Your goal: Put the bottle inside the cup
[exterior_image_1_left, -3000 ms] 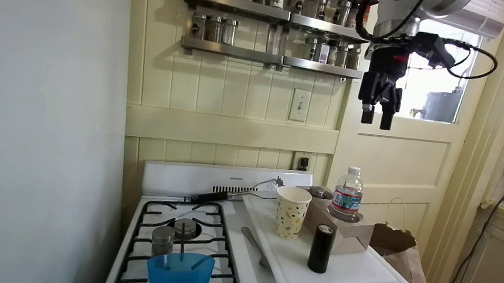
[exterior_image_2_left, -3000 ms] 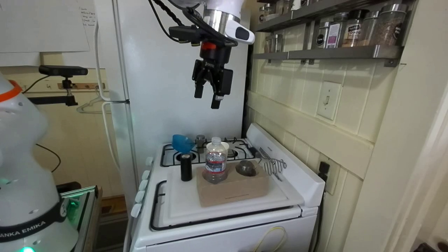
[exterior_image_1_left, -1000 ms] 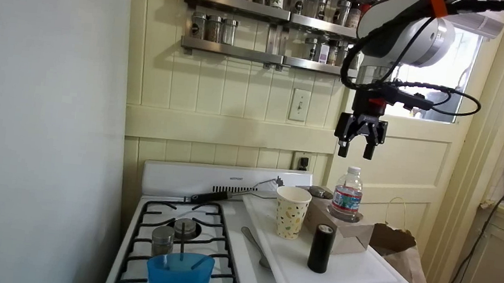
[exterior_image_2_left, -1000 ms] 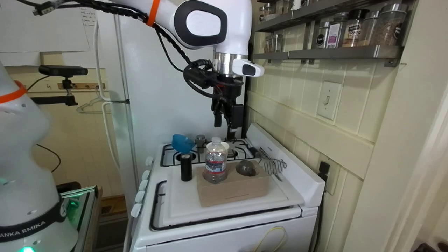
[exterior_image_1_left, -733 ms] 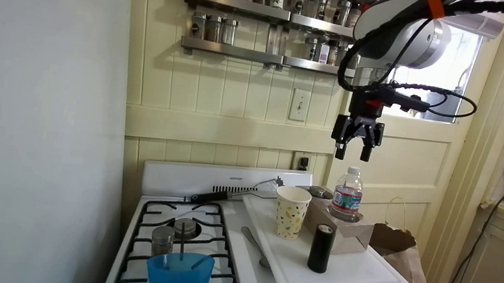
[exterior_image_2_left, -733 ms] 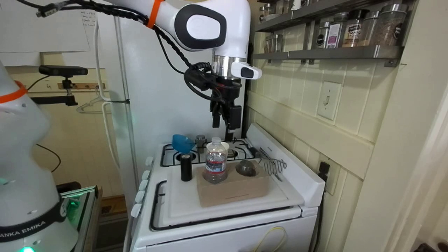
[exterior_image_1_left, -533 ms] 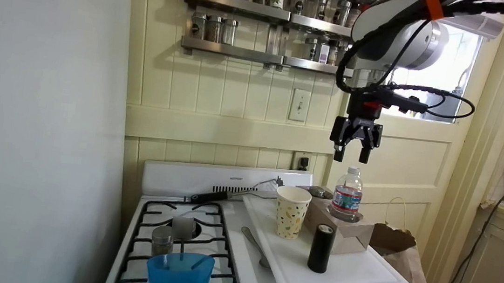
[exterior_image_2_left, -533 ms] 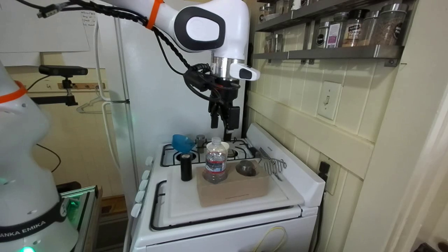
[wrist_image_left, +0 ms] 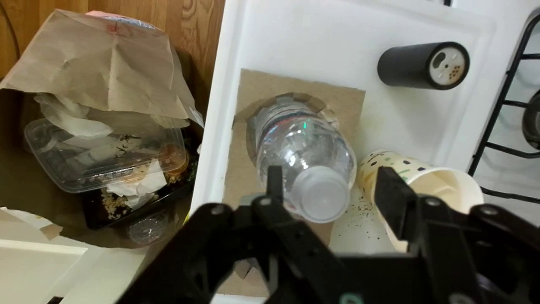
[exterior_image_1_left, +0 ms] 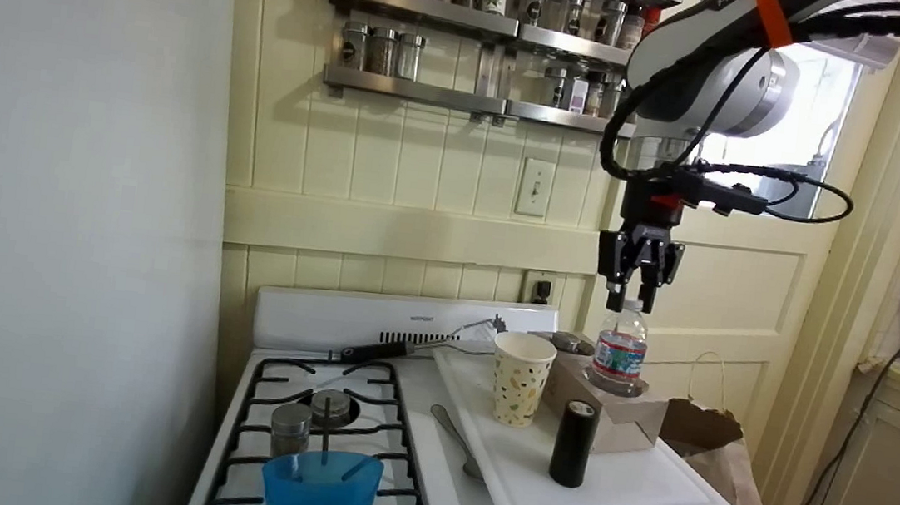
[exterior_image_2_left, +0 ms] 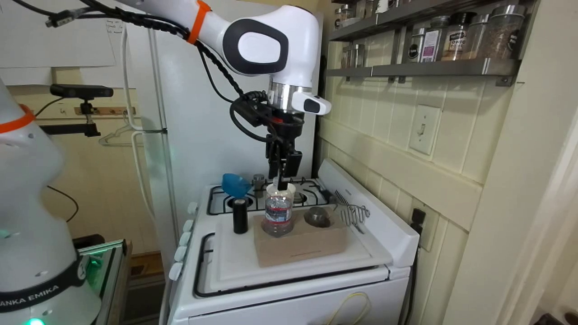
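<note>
White-capped, the wrist view's central bottle is standing ungripped — the claw, jaws apart, is straddling its top — with transfer into the cup, at right, apparently remaining.

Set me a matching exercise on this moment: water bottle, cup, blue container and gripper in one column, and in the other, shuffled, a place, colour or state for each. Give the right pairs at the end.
1. water bottle
2. cup
3. blue container
4. gripper

a. jaws apart
b. cream with coloured flecks
c. upright in a hole of the brown cardboard box
d. over the stove's burner grate

Right pairs: 1-c, 2-b, 3-d, 4-a
</note>
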`<state>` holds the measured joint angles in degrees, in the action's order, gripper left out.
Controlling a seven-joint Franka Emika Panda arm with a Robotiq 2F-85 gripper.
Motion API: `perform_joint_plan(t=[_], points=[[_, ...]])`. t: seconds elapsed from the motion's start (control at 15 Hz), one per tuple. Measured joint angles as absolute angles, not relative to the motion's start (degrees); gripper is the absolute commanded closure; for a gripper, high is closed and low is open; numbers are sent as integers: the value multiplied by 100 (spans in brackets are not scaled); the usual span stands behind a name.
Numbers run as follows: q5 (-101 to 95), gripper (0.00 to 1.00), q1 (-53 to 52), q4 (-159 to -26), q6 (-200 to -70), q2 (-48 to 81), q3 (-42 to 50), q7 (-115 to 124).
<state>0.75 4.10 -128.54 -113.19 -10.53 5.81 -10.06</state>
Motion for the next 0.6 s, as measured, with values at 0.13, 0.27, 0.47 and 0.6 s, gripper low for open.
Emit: perform_joint_plan(t=[0.13,0.27,0.47,0.6], points=[[75,69,411,-12865,-11328,-1054,581,-1000],[45,86,426,-12852,-11341,-1072,585,-975],[27,92,437,-12851,-11341,-1081,587,-935],[9,92,437,-12851,-11341,-1081,581,-921]])
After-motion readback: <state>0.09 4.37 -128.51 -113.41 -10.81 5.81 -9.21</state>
